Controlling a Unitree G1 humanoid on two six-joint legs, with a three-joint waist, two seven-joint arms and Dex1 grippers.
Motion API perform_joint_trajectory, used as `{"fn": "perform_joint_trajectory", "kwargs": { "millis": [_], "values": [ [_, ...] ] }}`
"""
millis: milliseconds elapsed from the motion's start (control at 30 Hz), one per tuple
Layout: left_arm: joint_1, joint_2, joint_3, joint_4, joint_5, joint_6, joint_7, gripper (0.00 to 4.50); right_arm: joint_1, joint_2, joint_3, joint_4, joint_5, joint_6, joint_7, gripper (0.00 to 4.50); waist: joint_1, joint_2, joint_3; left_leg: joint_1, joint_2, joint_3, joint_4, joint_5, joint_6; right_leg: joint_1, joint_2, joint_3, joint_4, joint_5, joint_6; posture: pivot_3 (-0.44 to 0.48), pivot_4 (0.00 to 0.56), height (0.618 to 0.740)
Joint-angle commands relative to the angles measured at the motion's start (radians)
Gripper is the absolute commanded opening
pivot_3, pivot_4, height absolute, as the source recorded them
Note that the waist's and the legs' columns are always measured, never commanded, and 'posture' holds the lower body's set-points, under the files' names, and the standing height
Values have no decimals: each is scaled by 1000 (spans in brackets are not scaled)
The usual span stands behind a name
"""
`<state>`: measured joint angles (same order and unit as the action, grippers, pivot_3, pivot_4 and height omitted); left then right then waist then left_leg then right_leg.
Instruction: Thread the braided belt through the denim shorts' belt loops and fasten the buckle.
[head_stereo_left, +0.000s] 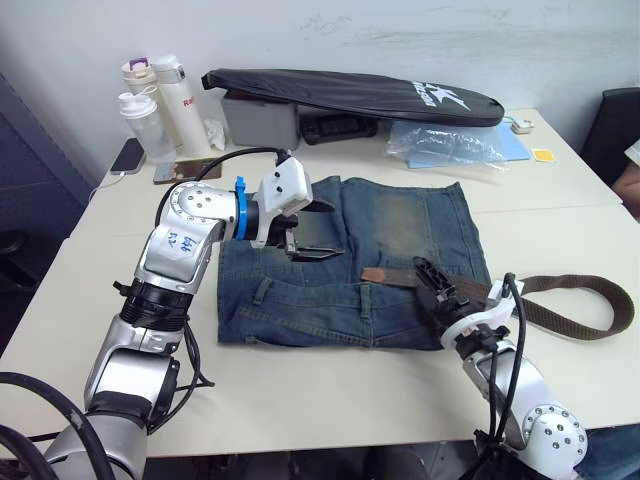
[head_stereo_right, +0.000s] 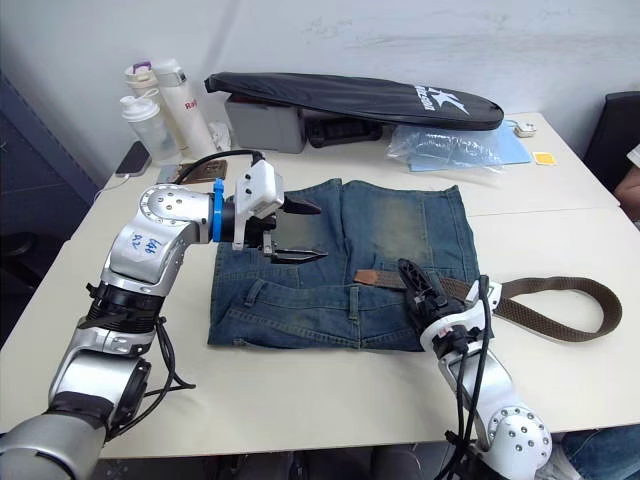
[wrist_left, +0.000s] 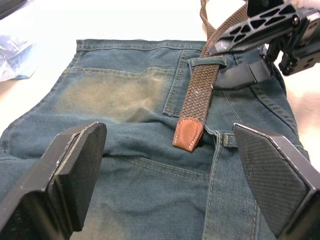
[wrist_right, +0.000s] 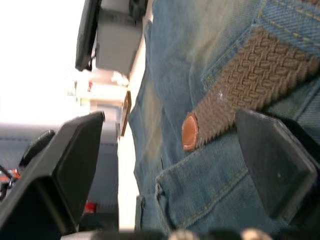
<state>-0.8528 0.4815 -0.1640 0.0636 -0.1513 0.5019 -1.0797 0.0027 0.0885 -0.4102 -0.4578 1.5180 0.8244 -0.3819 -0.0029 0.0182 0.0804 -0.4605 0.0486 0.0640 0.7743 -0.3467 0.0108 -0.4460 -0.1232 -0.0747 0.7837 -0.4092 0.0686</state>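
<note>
denim shorts (head_stereo_left: 350, 265) — flat on the white table (head_stereo_left: 330, 390), waistband toward the robot. braided belt (head_stereo_left: 570, 305) — loops on the table off the shorts' right side, runs under one belt loop (wrist_left: 206, 61), tan leather tip (wrist_left: 188, 136) resting mid-waistband. left gripper (head_stereo_left: 312, 228) — fingers spread, holding nothing, above the shorts' left half. right gripper (head_stereo_left: 437, 283) — fingers apart over the belt at the right waistband, nothing clasped. long black bag (head_stereo_left: 350, 95) — far side of table.
</note>
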Motion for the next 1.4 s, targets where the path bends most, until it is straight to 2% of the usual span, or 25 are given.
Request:
{"fn": "perform_joint_trajectory", "kwargs": {
  "millis": [33,200,533,867,1100,1300,1400],
  "values": [
    [-6,18,8,-33,-15,-2,7,4437,21,-6,54,-1,13,-45,3,4500,0,0,0,0,0,0,1,0,0,0,1,0,0,0,0,0,150,622],
    [-11,21,4,-29,-15,-1,10,4437,38,-43,81,26,1,-101,18,4500,2,-1,0,0,1,-1,6,-2,3,0,9,12,0,0,0,0,150,622],
    [-15,30,-2,-32,-9,3,22,4437,-87,-100,68,188,-87,-210,77,4500,2,-1,-1,-2,2,-2,12,-4,7,-1,13,17,1,-2,-4,0,150,622],
    [-7,33,-5,-51,-12,11,32,4437,-92,-51,33,283,-141,-314,39,4500,3,-3,-5,-2,2,-1,12,-4,7,0,15,23,2,-2,-4,0,150,622],
    [-11,30,-11,-42,-5,-6,34,4437,-98,35,-1,261,-120,-417,-131,4500,7,-1,-9,-2,2,-1,12,-6,6,0,16,23,4,-2,-5,0,150,622],
    [-8,22,-21,-42,-4,-14,40,4437,-121,43,43,285,-130,-444,-115,4500,13,0,-10,-4,1,1,12,-11,8,0,15,24,11,-3,-6,0,150,622],
    [-5,24,-23,-44,-6,-16,41,4500,-99,39,58,279,-124,-440,-102,3714,13,0,-10,-5,1,1,13,-11,8,0,15,24,11,-5,-9,0,150,622]
  ]
}}
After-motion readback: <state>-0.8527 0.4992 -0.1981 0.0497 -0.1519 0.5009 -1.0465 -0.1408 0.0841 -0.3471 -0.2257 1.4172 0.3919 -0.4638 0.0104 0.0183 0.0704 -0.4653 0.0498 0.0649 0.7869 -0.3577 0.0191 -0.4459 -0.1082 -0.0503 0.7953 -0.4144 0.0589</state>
